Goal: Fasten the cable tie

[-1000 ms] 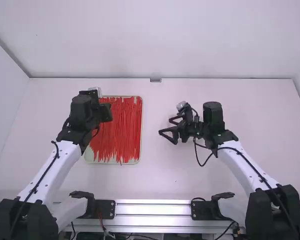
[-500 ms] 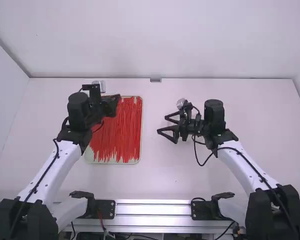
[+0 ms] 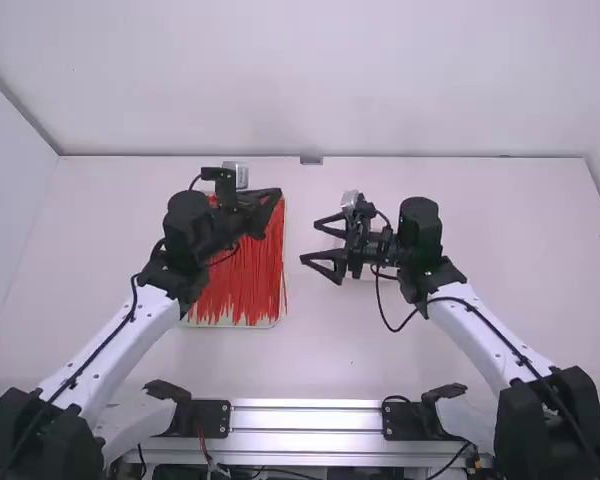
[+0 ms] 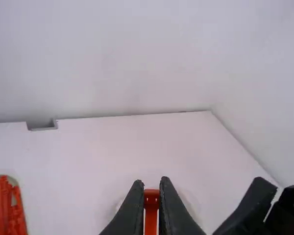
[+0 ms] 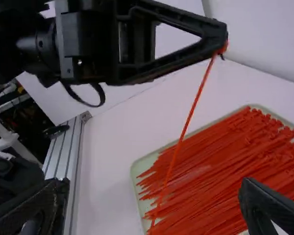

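Left jaws are pinching one red cable tie (image 5: pixel 191 110) by its upper end. I'm seeing it hanging slanted from the left gripper (image 3: pixel 275 196) down toward the pile of ties (image 3: pixel 242 262) in the tray (image 3: pixel 235 323), and I can't tell if its lower end is touching the pile. Right jaws are standing spread wide with nothing between them. The right gripper (image 3: pixel 311 243) is hovering over the table (image 3: pixel 500 210) just beside the tray, pointing toward the left gripper.

Thin red cable tie (image 5: pixel 191 110), top end pinched in left hand (image 5: pixel 219 43), slanting down into red tie pile (image 5: pixel 225 164)
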`<state>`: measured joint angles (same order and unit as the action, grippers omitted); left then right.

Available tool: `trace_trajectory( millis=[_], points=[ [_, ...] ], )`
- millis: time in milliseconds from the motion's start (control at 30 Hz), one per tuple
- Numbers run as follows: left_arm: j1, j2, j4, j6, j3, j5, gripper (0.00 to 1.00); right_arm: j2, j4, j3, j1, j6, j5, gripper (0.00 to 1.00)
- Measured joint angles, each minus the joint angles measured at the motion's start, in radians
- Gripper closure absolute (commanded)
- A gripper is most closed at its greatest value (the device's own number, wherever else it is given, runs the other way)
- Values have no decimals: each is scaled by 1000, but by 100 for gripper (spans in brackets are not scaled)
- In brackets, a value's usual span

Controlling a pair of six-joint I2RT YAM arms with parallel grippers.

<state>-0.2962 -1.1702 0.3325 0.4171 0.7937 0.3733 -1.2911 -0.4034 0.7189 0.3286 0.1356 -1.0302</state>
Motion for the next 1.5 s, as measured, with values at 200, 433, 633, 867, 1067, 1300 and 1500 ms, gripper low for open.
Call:
trace_trajectory(
  millis=[200, 433, 633, 867, 1067, 1300, 1500],
  points=[
    [-32, 0, 60, 26, 0, -18, 98, 0, -53, 0, 27, 95, 157, 1],
    [-68, 0, 134, 42, 0, -19, 98, 0, -117, 0, 74, 162, 340, 7],
    [-90, 0, 155, 58, 0, -19, 98, 0, -156, 0, 125, 172, 440, 12],
    [-90, 0, 169, 68, 0, -19, 98, 0, -188, 0, 161, 177, 494, 44],
    [-90, 0, 182, 85, 0, -18, 98, 0, -198, 0, 162, 180, 509, 71],
    [-90, 0, 203, 94, 0, -7, 98, 0, -199, 0, 162, 192, 510, 92],
    [-90, 0, 205, 106, 0, -8, 98, 0, -199, 0, 162, 202, 502, 100]
  ],
)
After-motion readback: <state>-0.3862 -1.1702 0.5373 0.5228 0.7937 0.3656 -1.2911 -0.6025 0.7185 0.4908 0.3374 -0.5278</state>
